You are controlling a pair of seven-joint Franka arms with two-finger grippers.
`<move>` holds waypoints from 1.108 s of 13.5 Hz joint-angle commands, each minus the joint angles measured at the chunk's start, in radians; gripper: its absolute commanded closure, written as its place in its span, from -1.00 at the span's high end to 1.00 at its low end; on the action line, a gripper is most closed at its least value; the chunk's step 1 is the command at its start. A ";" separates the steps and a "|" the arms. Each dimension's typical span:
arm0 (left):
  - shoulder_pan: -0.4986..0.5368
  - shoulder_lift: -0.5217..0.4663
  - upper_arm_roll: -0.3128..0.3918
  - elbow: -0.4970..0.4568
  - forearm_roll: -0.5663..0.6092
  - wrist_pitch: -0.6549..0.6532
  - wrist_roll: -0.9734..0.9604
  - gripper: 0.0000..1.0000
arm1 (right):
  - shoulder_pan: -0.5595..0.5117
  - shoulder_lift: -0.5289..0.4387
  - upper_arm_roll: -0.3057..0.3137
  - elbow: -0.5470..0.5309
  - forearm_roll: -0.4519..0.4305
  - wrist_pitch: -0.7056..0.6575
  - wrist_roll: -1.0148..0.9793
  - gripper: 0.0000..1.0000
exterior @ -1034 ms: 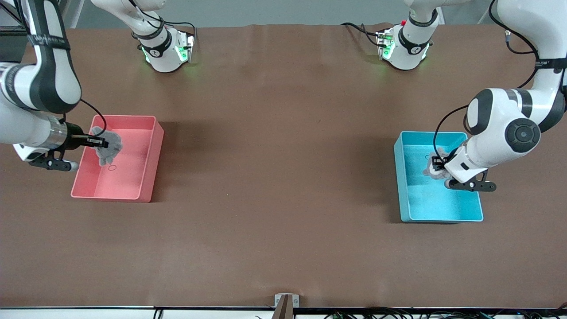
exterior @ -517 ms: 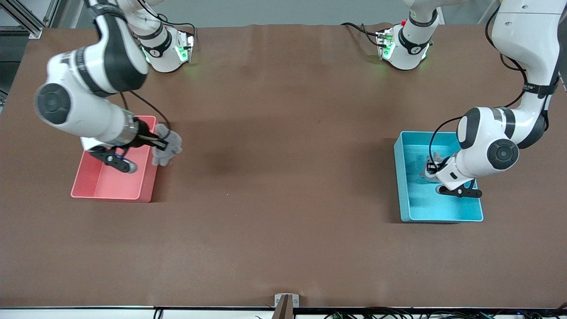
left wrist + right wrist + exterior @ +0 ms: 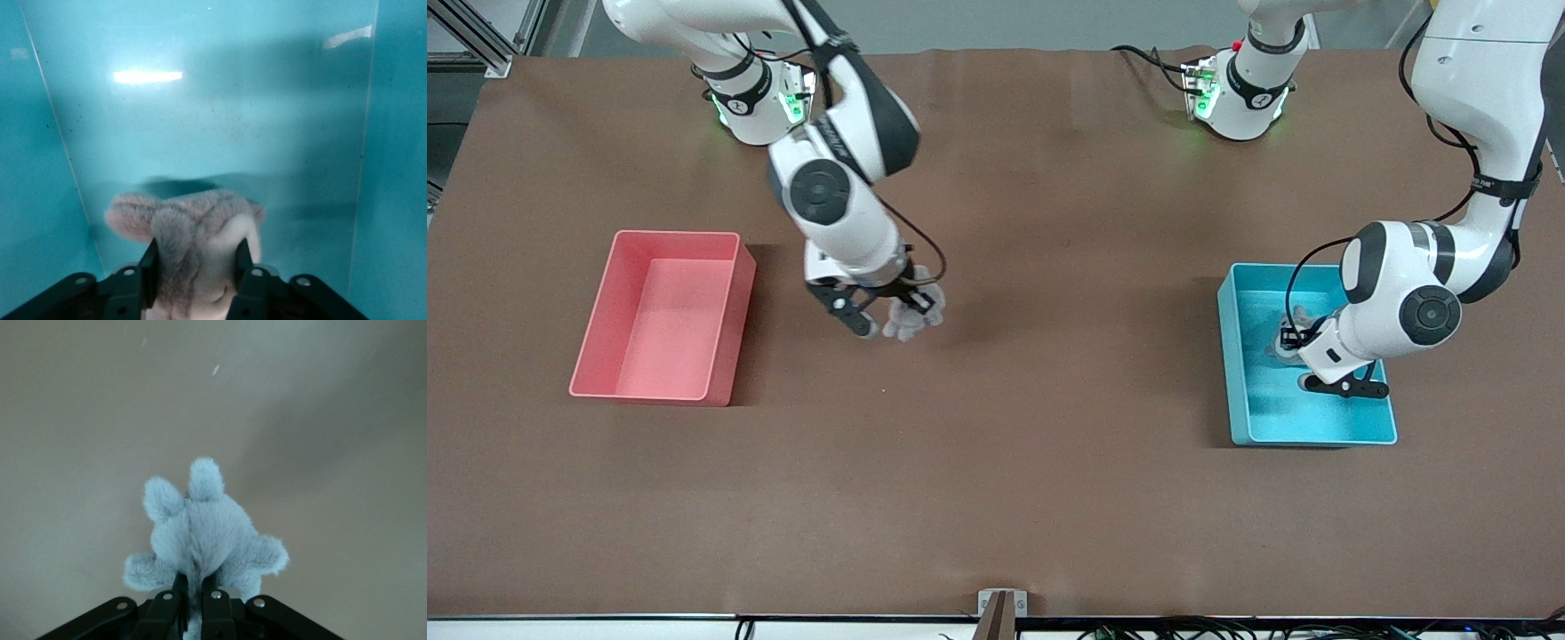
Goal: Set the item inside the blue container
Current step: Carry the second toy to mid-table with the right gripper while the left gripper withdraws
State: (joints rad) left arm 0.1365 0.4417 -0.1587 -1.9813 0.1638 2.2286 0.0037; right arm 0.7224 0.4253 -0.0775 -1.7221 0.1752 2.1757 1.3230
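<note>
Your left gripper [image 3: 1286,339] is low in the blue bin [image 3: 1234,356] at the left arm's end, jaws parted, pink-grey plush [image 3: 193,247] between them | your right gripper [image 3: 914,302] is over bare table between the bins, clamped on grey plush [image 3: 203,537] | pink bin [image 3: 725,320] at the right arm's end

The right gripper [image 3: 903,311], pinched on a small grey plush toy [image 3: 911,317], has swung out of the salmon-pink rectangular plastic bin [image 3: 734,307] and now hangs over bare brown table between the two bins. That bin now lies empty. The left gripper [image 3: 1286,339] has sunk lower into the light blue rectangular plastic bin [image 3: 1232,356], and its fingers [image 3: 241,257] have parted somewhat around a pinkish-grey plush toy [image 3: 193,230].
</note>
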 commanded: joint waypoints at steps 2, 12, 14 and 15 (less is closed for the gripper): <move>0.012 -0.055 -0.010 -0.002 0.017 -0.006 0.019 0.99 | 0.071 0.186 -0.019 0.203 -0.042 -0.002 0.169 -1.00; 0.008 -0.204 -0.134 0.105 -0.022 -0.259 -0.020 0.99 | 0.111 0.282 -0.019 0.226 -0.085 0.147 0.323 1.00; 0.005 -0.204 -0.189 0.128 -0.050 -0.261 -0.112 0.99 | 0.103 0.271 -0.024 0.246 -0.083 0.133 0.314 1.00; 0.002 -0.195 -0.218 0.150 -0.050 -0.259 -0.167 0.99 | 0.088 0.265 -0.024 0.249 -0.083 0.121 0.309 1.00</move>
State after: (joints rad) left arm 0.1345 0.2371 -0.3303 -1.8726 0.1272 1.9921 -0.0925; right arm 0.8309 0.7061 -0.1042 -1.4869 0.1090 2.3214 1.6222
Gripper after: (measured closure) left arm 0.000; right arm 0.348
